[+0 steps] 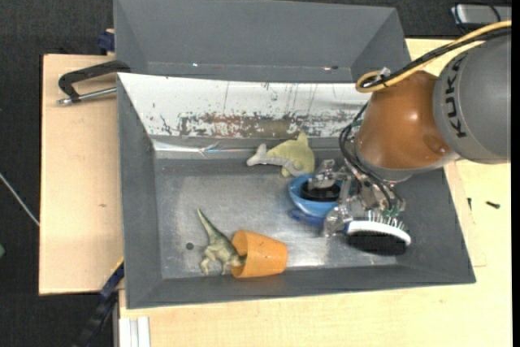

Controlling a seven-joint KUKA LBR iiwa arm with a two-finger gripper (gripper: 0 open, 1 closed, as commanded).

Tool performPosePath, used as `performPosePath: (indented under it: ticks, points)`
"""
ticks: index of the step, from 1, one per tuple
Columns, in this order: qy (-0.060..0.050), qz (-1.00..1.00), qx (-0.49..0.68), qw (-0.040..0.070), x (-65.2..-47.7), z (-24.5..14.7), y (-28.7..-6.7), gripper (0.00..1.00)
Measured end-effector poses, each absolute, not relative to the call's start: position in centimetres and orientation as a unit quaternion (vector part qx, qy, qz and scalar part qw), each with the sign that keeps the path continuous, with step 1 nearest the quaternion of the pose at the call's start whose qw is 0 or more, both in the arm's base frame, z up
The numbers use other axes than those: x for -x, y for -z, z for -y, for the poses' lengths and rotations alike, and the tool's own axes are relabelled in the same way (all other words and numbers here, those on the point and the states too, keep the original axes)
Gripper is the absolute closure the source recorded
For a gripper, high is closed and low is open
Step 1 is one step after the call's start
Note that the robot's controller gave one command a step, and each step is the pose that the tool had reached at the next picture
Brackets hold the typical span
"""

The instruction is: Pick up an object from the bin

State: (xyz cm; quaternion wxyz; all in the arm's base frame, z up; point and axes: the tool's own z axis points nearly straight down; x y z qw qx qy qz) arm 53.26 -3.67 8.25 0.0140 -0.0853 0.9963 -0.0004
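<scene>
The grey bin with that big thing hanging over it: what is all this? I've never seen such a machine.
One camera looks down into a grey metal bin from above and slightly to one side. The big grey and orange shape on the right is a robot arm, which is meant to pick one thing out. At its end sits a gripper, low over a blue cup-like thing near the bin's middle. Nearby lie a black brush, a pale plush toy, an orange cup on its side and a small toy dinosaur. Whether anything is held, I cannot tell.
</scene>
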Motion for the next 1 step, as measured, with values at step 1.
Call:
performPosePath:
  ticks: [1]
  points:
    - [0.001,-0.998,0.059,0.008,-54.24,5.07,-24.25,1.00]
